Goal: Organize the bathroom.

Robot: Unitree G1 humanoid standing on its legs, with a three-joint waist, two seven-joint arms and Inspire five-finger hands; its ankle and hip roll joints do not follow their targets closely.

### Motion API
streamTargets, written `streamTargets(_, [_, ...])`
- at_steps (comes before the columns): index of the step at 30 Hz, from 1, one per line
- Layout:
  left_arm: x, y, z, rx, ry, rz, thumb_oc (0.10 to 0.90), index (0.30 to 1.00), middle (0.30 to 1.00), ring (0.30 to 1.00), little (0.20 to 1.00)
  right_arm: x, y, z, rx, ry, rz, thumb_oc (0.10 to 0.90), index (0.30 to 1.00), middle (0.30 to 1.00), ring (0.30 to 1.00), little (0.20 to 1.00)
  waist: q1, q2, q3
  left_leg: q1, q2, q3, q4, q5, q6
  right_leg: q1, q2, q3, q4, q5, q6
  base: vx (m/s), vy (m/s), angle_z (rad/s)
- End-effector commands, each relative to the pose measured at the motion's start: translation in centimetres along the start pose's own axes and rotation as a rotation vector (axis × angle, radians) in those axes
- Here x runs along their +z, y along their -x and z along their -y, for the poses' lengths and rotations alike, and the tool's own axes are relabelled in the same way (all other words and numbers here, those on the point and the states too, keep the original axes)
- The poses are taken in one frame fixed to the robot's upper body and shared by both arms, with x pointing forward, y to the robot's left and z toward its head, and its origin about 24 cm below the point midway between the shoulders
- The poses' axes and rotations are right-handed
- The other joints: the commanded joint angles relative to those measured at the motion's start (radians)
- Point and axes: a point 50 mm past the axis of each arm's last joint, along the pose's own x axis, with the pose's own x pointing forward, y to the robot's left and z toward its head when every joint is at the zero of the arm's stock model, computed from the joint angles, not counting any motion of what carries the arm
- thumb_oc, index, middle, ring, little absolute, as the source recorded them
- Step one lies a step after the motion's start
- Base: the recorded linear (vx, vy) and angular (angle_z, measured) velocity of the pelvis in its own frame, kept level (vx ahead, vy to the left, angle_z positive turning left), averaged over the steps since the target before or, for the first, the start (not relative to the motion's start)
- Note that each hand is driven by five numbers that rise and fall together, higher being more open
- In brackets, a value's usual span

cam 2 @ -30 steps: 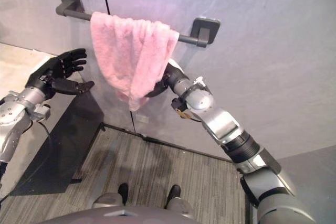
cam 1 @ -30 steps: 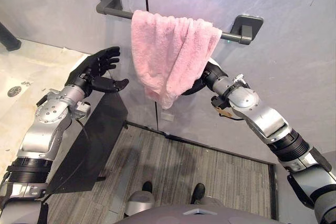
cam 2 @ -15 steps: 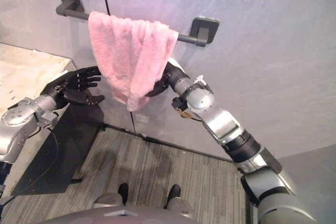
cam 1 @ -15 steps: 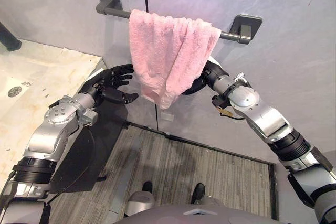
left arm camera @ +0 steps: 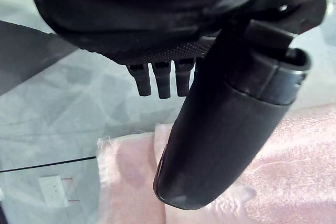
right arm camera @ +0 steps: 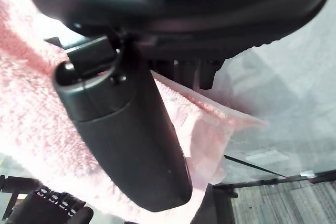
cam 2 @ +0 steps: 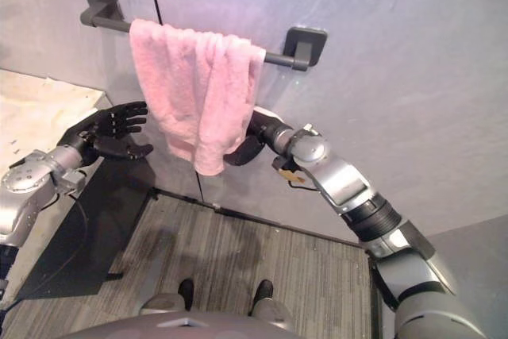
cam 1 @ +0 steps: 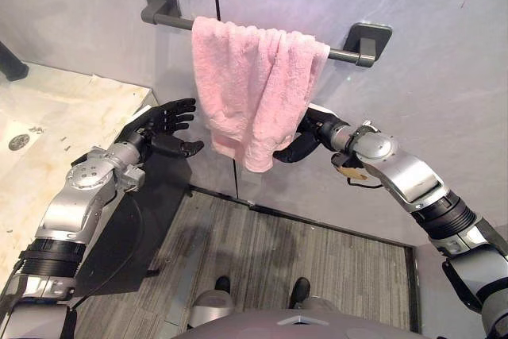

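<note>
The pink towel (cam 1: 254, 97) drapes the wall bar (cam 1: 163, 15), partly hiding the right hand (cam 1: 295, 147), now lower, seemingly unclenched; the left hand (cam 1: 159, 125) hovers spread.

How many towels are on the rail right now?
1. A pink towel hangs over the dark wall rail, between its two brackets. Nothing else hangs there, though a layer behind it could be hidden.

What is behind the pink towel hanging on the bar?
Behind the pink towel are the grey wall and part of the towel bar. The right robot hand reaches behind its lower edge, fingers mostly covered.
</note>
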Motion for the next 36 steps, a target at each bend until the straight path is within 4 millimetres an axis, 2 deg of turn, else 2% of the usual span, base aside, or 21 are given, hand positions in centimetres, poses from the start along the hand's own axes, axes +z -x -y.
streamTargets(1, [3.9,0.2,-1.0,0.054,-0.126,0.216,0.8,0.9,0.9,0.9,0.9,1.5,0.8,2.1,-0.069,0.03,0.062,0.8,0.9,0.9,0.9,0.9,0.0,0.007,-0.126,-0.017,0.117,0.138,0.038,0.005,-0.034,-0.034,-0.074,0.037,0.077,-0.092,0.082,0.0,0.0,0.0])
streamTargets(4, [3.9,0.3,-1.2,0.075,-0.176,0.222,0.8,0.9,0.9,0.9,0.9,0.0,0.8,1.8,-0.034,-0.037,0.003,0.8,0.9,0.9,0.9,0.9,-0.005,0.005,-0.123,-0.017,0.118,0.144,0.037,0.007,-0.035,-0.033,-0.071,0.039,0.072,-0.091,0.081,0.0,0.0,0.0])
streamTargets(7, [4.0,0.4,-1.6,0.089,-0.24,0.218,0.8,0.9,0.9,0.9,0.9,-1.7,0.5,0.5,0.059,-0.243,-0.043,0.8,0.9,0.9,0.9,0.9,-0.008,0.003,-0.118,-0.018,0.119,0.148,0.038,0.01,-0.036,-0.029,-0.071,0.036,0.068,-0.089,0.08,0.0,0.002,-0.06])
streamTargets(9, [4.2,0.4,-1.8,0.088,-0.259,0.219,0.8,0.9,0.9,0.9,0.9,-2.4,0.2,0.0,0.098,-0.31,-0.079,0.8,0.9,0.9,0.9,0.9,-0.006,0.001,-0.119,-0.018,0.118,0.15,0.039,0.01,-0.035,-0.026,-0.072,0.033,0.066,-0.088,0.08,0.01,-0.001,-0.05])
streamTargets(15, [4.3,0.3,-2.0,0.082,-0.274,0.209,0.8,0.9,0.9,0.9,0.9,-3.3,-0.2,-0.3,0.12,-0.35,-0.113,0.8,0.9,0.9,0.9,0.9,0.002,-0.005,-0.128,-0.012,0.12,0.153,0.034,0.013,-0.036,-0.015,-0.071,0.022,0.056,-0.086,0.081,0.02,-0.003,-0.02])
streamTargets(21, [3.5,0.3,-2.0,0.078,-0.26,0.177,0.8,0.9,0.9,0.9,0.9,-2.3,-0.3,0.6,0.068,-0.287,-0.038,0.8,0.9,0.9,0.9,0.9,0.009,-0.008,-0.135,-0.009,0.118,0.149,0.031,0.016,-0.034,-0.002,-0.067,0.02,0.047,-0.086,0.079,0.03,0.002,0.0])
streamTargets(27, [2.5,0.1,-1.7,0.059,-0.198,0.146,0.8,0.9,0.9,0.9,0.9,0.8,0.1,2.4,-0.028,-0.184,0.095,0.8,0.9,0.9,0.9,0.9,0.005,-0.001,-0.132,-0.01,0.117,0.146,0.034,0.017,-0.034,-0.001,-0.062,0.032,0.046,-0.085,0.079,0.0,0.0,0.0])
streamTargets(31, [2.1,-0.1,-1.3,0.038,-0.121,0.135,0.8,0.9,0.9,0.9,0.9,1.7,0.0,2.3,-0.031,-0.193,0.113,0.8,0.9,0.9,0.9,0.9,0.001,0.01,-0.133,-0.007,0.116,0.144,0.032,0.016,-0.034,0.003,-0.062,0.037,0.042,-0.084,0.078,0.0,0.0,0.0])
streamTargets(36, [2.4,-0.5,-1.4,0.022,-0.122,0.138,0.8,0.9,0.9,0.9,0.9,2.4,-0.2,2.2,-0.043,-0.184,0.131,0.8,0.9,0.9,0.9,0.9,-0.002,0.019,-0.137,-0.005,0.116,0.146,0.035,0.016,-0.035,0.01,-0.065,0.038,0.043,-0.087,0.078,0.01,0.006,0.0])
